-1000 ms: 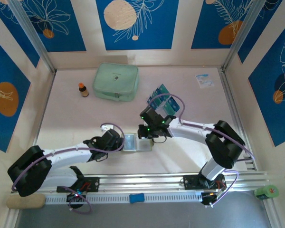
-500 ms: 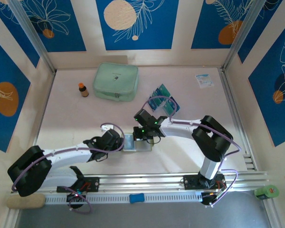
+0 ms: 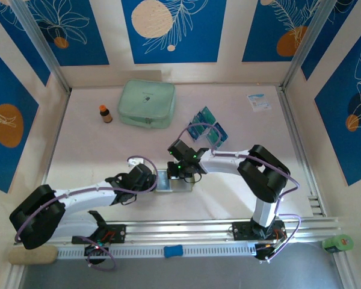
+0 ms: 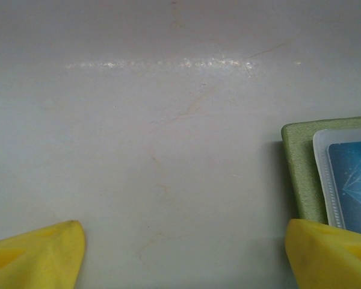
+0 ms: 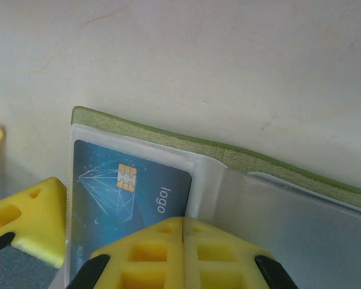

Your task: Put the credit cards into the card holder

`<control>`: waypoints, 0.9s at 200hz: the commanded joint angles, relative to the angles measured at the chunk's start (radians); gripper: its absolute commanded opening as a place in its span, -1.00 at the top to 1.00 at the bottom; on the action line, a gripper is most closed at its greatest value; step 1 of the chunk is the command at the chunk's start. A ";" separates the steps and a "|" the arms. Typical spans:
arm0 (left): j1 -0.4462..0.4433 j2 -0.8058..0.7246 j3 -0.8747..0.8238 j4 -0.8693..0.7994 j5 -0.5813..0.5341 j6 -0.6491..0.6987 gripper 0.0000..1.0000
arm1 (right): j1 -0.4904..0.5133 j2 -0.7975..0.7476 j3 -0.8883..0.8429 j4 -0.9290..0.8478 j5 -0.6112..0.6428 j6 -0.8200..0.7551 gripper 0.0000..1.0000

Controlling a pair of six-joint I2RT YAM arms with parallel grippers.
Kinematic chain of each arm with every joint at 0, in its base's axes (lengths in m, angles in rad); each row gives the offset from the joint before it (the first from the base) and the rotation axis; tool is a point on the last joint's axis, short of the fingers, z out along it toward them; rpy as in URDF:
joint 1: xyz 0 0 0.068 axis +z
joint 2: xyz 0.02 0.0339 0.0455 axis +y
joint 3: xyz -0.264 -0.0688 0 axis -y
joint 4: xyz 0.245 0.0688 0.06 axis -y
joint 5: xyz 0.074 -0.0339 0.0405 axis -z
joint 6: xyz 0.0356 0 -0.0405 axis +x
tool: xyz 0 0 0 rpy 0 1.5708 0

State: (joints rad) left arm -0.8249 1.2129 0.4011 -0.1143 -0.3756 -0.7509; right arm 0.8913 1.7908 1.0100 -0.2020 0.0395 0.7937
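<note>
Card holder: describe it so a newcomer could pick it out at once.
On the table, look near the front middle, where the left gripper and right gripper nearly meet. The card holder lies open there: olive-green rim, clear sleeves, one blue card tucked in, far smaller than the mint pouch behind.

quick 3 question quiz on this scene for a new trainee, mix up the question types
1. True or false: the right gripper is shut.
2. The credit card with the chip lies: A in the card holder, under its clear sleeve; B on the mint zip pouch; C beside the brown bottle.
3. Fill in: the left gripper has its jaws ____.
Key: 1 true; 2 A; 3 open.
</note>
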 commanded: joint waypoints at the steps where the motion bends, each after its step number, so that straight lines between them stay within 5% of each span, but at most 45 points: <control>1: 0.008 -0.022 0.013 -0.020 -0.011 0.007 -0.73 | 0.010 0.010 0.026 -0.002 -0.029 0.013 1.00; 80: 0.018 -0.142 0.111 -0.137 -0.027 0.074 -0.73 | 0.009 0.005 0.022 -0.005 -0.027 0.016 1.00; 134: 0.009 -0.094 0.171 -0.035 0.132 0.090 -0.70 | -0.006 -0.026 0.019 -0.010 -0.026 0.013 1.00; 180: -0.042 -0.031 0.191 0.048 0.136 0.056 -0.69 | -0.047 -0.074 -0.013 -0.007 -0.033 0.016 1.00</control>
State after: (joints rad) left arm -0.8421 1.1572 0.5686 -0.1291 -0.2646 -0.6800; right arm 0.8703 1.7779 1.0103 -0.2043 0.0311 0.7963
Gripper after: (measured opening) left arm 0.847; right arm 0.054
